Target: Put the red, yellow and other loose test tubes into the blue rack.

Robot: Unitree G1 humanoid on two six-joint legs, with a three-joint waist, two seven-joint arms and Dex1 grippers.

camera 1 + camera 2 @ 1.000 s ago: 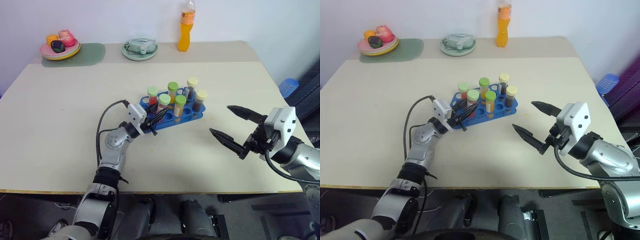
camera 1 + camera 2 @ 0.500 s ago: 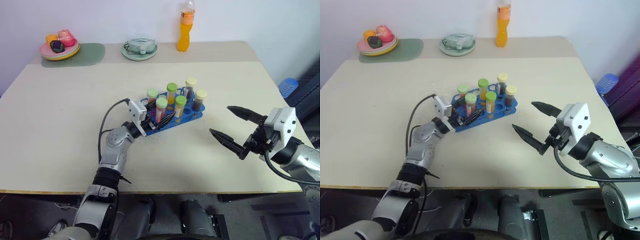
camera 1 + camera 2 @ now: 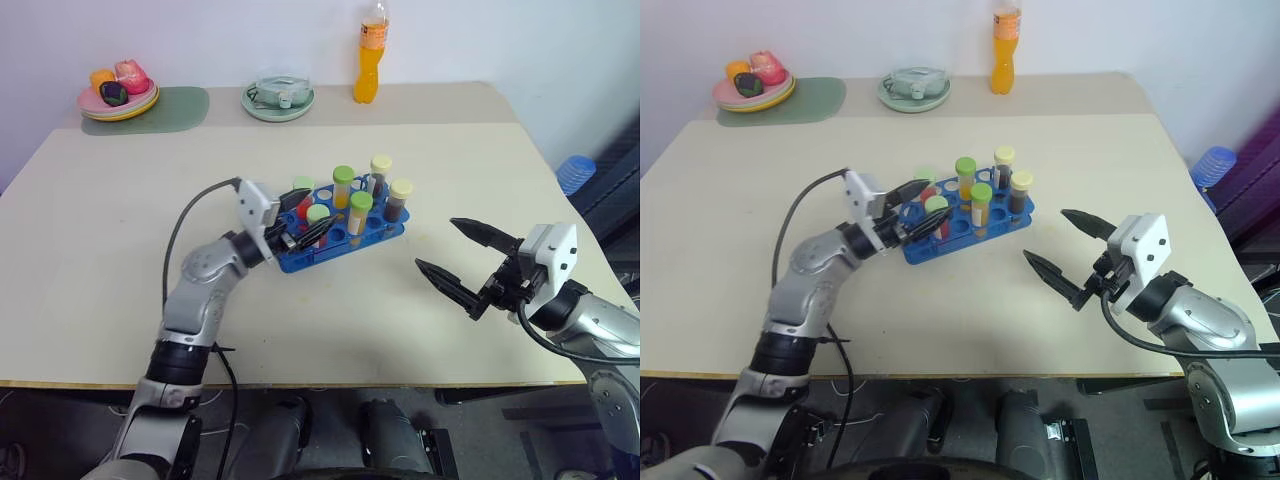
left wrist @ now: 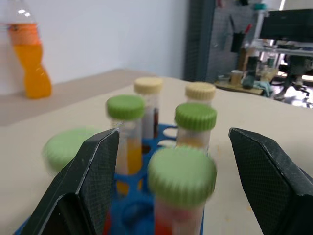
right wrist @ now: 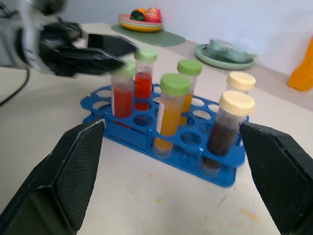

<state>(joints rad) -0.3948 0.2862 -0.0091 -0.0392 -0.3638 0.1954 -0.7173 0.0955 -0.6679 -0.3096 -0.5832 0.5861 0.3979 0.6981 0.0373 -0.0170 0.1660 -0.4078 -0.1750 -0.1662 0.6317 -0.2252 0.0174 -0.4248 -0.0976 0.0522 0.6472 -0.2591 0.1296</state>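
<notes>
— Tubes [image 3: 352, 206] all stand in the blue rack [image 3: 340, 236], centre of the counter [image 3: 120, 250]; none looks loose. How would they handle?

— Likely light, rigid, slick-walled, top-heavy. Take one just under the cap.

— Hands?

— Left hand [image 3: 303, 222] is open around the red tube [image 5: 122, 96] at the rack's 9 o'clock end, not pinching. Right hand [image 3: 466, 262], open and empty, waits at 4 o'clock.

— Obstacles?

— Neighbouring caps crowd. Orange bottle [image 3: 370, 55] and plates [image 3: 118, 100] sit far off, 12 and 10 o'clock.

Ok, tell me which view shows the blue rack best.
The right wrist view: the blue rack shows whole, with its empty holes and six tubes standing in it. The eye views show it whole but small and partly behind the left tool. The left wrist view catches just a blue sliver beneath the caps.
</notes>
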